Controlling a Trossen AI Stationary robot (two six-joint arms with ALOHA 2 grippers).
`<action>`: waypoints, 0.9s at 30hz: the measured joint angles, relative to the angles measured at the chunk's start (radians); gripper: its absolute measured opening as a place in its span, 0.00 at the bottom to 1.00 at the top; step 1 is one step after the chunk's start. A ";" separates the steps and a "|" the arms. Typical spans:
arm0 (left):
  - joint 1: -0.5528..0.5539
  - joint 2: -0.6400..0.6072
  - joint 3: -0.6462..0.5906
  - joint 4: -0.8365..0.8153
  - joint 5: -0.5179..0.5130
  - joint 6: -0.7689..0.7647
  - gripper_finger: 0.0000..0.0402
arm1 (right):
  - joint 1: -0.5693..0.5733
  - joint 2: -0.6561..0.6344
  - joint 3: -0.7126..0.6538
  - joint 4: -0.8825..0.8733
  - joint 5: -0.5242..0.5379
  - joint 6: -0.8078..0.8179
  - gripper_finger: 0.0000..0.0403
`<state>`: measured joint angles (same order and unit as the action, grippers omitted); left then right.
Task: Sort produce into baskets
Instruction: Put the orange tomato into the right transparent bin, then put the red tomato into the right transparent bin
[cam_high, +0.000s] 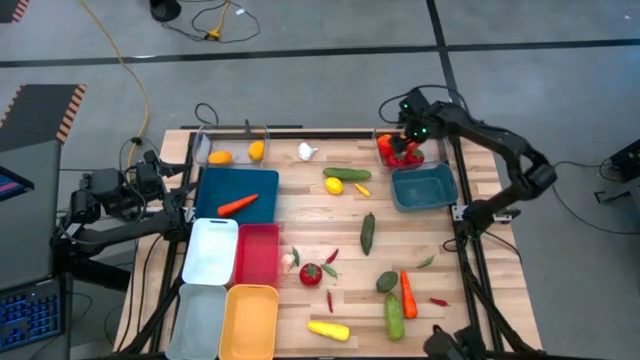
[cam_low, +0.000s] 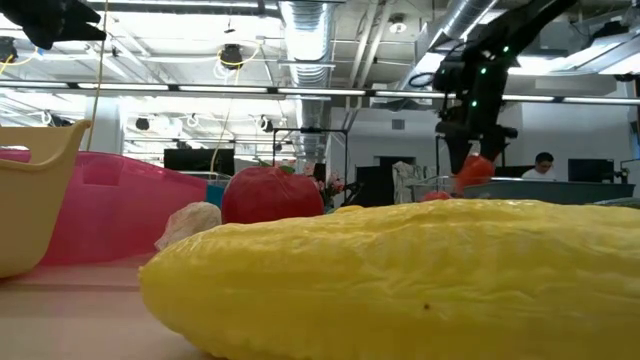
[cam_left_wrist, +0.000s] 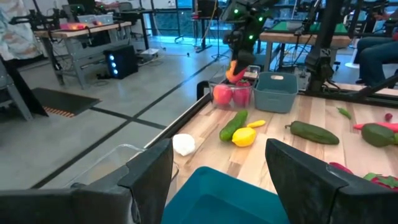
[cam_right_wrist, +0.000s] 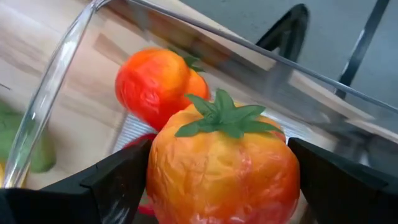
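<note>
Orange-red, green-stemmed, the toy tomato (cam_right_wrist: 222, 163) sits clamped between the right gripper (cam_high: 410, 132)'s two dark fingers, held above the clear plastic bin (cam_high: 382, 137) at the table's far right corner, where red toy produce (cam_high: 403, 154) already lies. Beside that bin stands the teal plastic bin (cam_high: 424, 187). At the table's left edge the left gripper (cam_left_wrist: 217, 171) waits partly open and empty over the dark blue bin (cam_high: 238, 189).
</note>
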<state>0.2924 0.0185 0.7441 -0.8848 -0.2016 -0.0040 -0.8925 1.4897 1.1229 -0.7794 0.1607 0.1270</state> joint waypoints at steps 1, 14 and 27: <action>0.000 0.000 0.000 0.000 0.000 0.000 0.61 | 0.000 0.013 0.000 0.013 -0.004 -0.004 0.99; 0.000 0.000 0.000 0.000 0.000 0.000 0.61 | 0.002 0.037 0.000 -0.020 -0.018 -0.054 0.99; 0.000 0.000 0.000 0.000 0.000 0.000 0.61 | 0.023 -0.172 0.000 0.029 -0.031 -0.056 0.99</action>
<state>0.2920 0.0185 0.7441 -0.8848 -0.2016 -0.0040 -0.8691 1.3178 1.1229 -0.7504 0.1295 0.0710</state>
